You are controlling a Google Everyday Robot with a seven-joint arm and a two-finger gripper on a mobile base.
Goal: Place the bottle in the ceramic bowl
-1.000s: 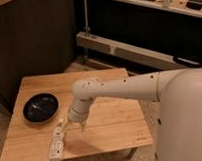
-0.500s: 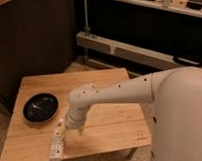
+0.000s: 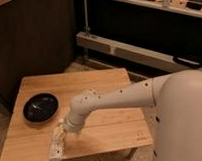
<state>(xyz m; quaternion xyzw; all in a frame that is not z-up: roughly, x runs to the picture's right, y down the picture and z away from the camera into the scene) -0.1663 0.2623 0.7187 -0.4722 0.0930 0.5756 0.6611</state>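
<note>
Gripper (image 3: 63, 129) spread wide, holding nothing, low over bottle (image 3: 56, 145) lying at bench (image 3: 94, 81) 7 o'clock edge, prob. lining up grasp; ceramic bowl (image 3: 41, 107) at bottle's 11 o'clock.

Warm light is falling on the table (image 3: 97, 85), background lying dim. The gripper (image 3: 60, 137), at the table's near edge, is casting soft shadow; the bowl (image 3: 29, 110) is showing pale glints.
</note>
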